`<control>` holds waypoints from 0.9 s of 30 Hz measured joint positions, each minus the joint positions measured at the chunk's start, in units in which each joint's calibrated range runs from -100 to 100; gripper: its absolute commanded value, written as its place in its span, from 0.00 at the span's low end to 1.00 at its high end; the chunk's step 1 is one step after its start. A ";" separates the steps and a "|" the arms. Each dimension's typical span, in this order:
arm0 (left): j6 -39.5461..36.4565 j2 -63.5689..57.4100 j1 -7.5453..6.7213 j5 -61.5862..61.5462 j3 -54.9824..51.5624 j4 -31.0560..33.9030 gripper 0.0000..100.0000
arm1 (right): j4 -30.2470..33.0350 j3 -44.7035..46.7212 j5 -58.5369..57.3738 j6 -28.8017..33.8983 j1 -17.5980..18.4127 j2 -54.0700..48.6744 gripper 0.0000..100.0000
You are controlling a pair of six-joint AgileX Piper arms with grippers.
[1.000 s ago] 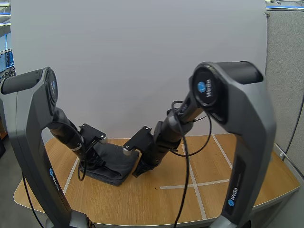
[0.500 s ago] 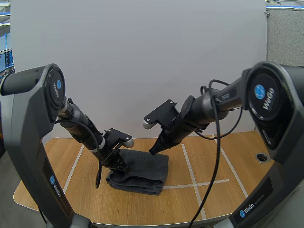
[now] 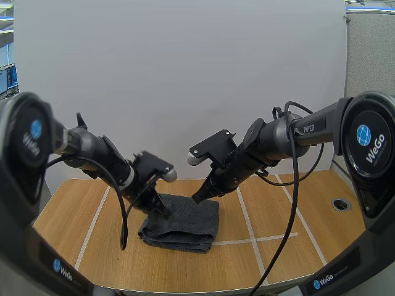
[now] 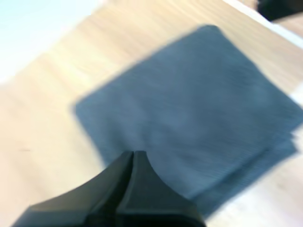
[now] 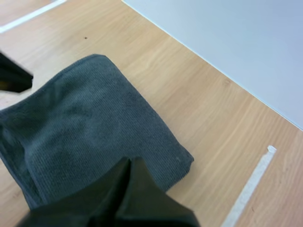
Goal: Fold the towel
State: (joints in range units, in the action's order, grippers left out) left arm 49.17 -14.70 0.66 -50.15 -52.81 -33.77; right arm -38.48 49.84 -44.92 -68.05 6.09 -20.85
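The dark grey ribbed towel (image 3: 185, 223) lies folded on the wooden bench (image 3: 271, 213). Just above the towel, the left fingers (image 4: 124, 165) and right fingers (image 5: 142, 177) are each pressed together, holding nothing. Dragging low, they could snag its top layer and undo the fold. The left wrist view shows 2 offset layer edges; the right shows white tape (image 5: 248, 189) beside the towel

The towel (image 3: 185, 223) lies on the table (image 3: 278, 259) (left of centre).
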 measured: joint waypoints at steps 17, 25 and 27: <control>1.04 19.08 0.00 10.38 7.43 0.61 0.00 | -5.22 -0.12 1.10 -4.37 0.00 14.07 0.00; 1.64 26.28 1.29 13.63 8.22 0.27 0.00 | -5.22 -0.12 0.92 -4.57 0.00 14.17 0.00; 1.77 26.74 1.35 13.63 8.40 -0.78 0.00 | -5.11 -0.12 0.92 -4.56 0.00 14.17 0.00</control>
State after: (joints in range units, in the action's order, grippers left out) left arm 50.94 12.04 2.01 -36.53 -44.42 -34.55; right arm -43.59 49.72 -44.00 -72.61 6.09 -6.68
